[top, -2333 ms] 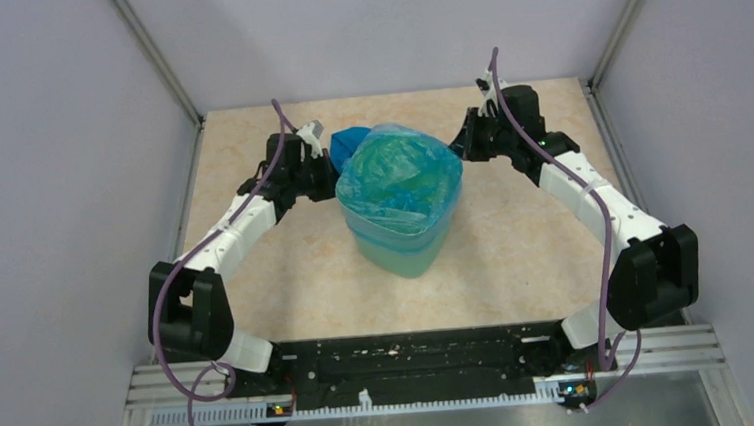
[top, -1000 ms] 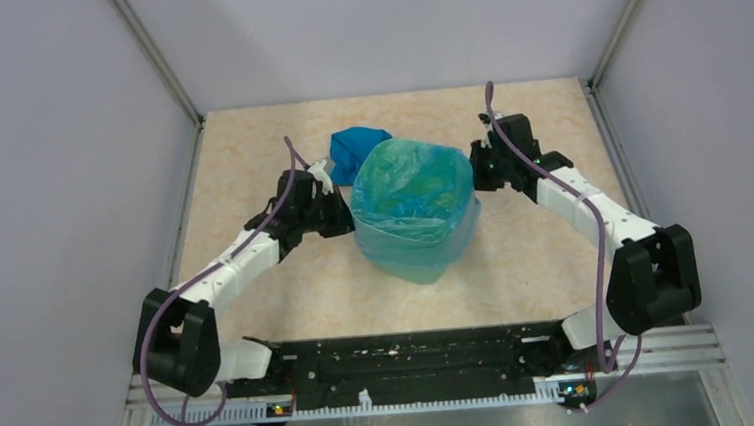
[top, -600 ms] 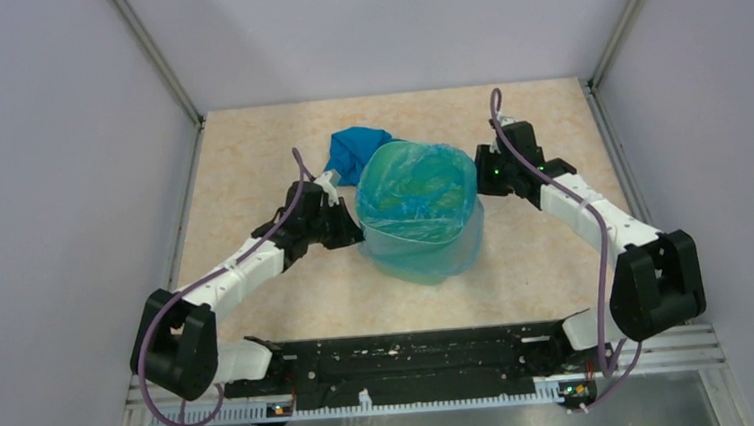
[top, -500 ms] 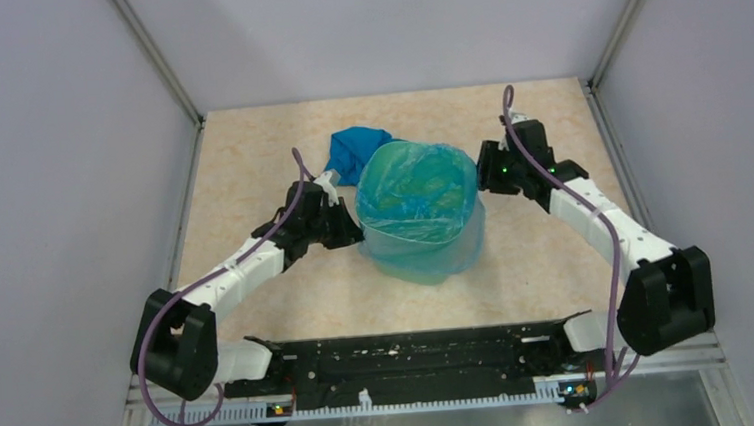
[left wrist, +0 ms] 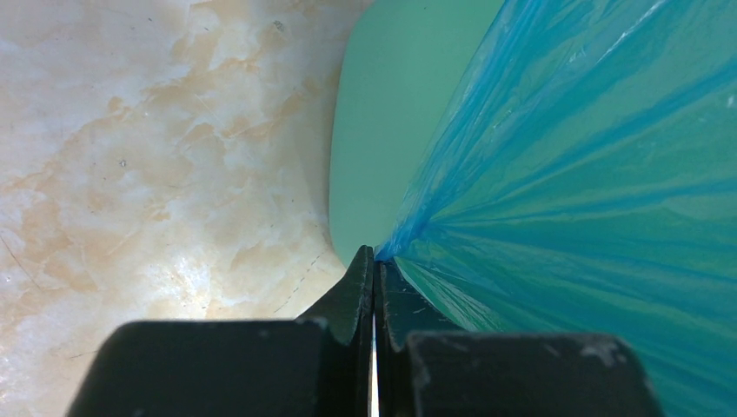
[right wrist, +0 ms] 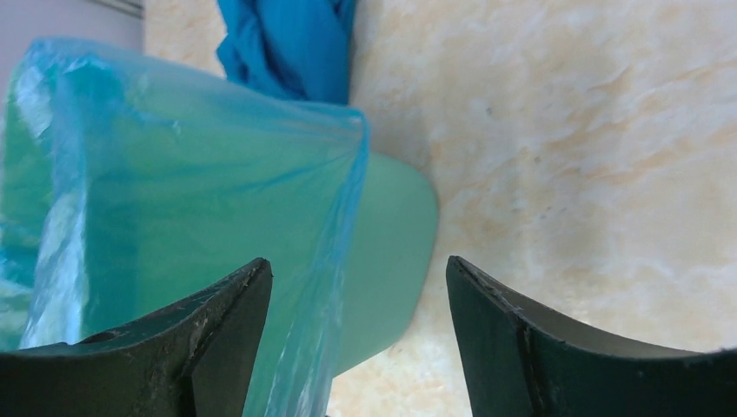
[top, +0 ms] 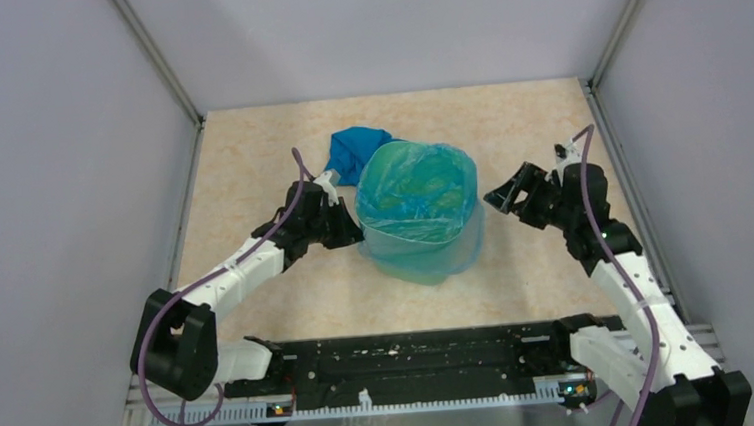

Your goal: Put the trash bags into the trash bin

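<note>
The mint-green trash bin [top: 422, 258] stands mid-table, lined with a translucent light-blue trash bag [top: 416, 185] whose edge is folded down over the rim. My left gripper [top: 353, 233] is at the bin's left wall, shut on a pinch of the bag's edge [left wrist: 408, 234], and the film fans out taut from its tips [left wrist: 375, 257]. My right gripper [top: 505, 192] hangs open to the right of the bin, apart from it and holding nothing. In the right wrist view the bag's loose edge [right wrist: 335, 261] and the bin wall [right wrist: 395, 234] show between the spread fingers [right wrist: 235, 304].
A darker blue crumpled bundle [top: 353, 148] lies on the table just behind the bin's left corner, also in the right wrist view [right wrist: 291, 43]. Grey walls close in the marbled tabletop [top: 249, 162] on three sides.
My right gripper has opened, let go of the bag's edge and drawn back to the right, away from the bin. The left gripper has kept its grip and stayed put for the last half second.
</note>
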Controlling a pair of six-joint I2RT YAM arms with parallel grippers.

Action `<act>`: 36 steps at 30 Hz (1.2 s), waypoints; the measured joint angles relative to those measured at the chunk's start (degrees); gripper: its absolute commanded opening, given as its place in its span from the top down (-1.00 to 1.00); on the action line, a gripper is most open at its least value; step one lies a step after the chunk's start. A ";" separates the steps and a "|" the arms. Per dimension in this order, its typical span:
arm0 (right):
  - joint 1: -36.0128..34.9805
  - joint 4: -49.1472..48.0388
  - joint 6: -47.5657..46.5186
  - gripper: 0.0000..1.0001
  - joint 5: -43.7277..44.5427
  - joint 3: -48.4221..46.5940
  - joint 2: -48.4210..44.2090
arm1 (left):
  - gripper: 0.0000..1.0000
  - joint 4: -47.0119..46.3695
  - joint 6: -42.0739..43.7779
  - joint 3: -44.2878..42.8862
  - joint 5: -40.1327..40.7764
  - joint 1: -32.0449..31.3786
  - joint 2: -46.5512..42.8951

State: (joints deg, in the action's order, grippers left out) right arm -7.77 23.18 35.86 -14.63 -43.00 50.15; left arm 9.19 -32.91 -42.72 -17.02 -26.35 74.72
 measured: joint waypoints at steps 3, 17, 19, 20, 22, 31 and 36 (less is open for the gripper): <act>0.04 -4.50 5.40 -0.48 -3.74 5.64 -5.25 | 1.00 0.02 0.02 -0.04 0.00 0.00 0.00; 0.07 -42.69 36.48 -0.39 -12.26 35.56 -16.50 | 1.00 0.28 0.02 -0.37 -0.02 0.00 0.00; 0.07 -47.71 39.98 -0.37 -12.26 37.73 -16.65 | 1.00 0.28 0.02 -0.37 -0.02 0.00 0.00; 0.07 -49.75 41.53 -0.37 -12.26 38.56 -16.76 | 1.00 0.28 0.02 -0.37 -0.02 0.00 0.00; 0.07 -52.74 43.87 -0.32 -12.24 39.26 -16.74 | 1.00 0.31 0.02 -0.42 -0.02 0.00 0.00; 0.07 -61.79 49.27 0.03 -12.59 39.30 -15.50 | 1.00 0.50 0.04 -0.81 -0.04 0.00 0.00; 0.07 -60.02 48.54 0.05 -12.90 39.26 -15.06 | 1.00 0.81 0.04 -1.16 -0.02 0.00 0.02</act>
State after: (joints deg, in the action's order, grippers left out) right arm -7.70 -36.84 84.40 -27.53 -3.75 35.09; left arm 10.00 -32.86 -43.88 -17.04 -26.35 74.74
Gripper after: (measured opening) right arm 0.479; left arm 0.005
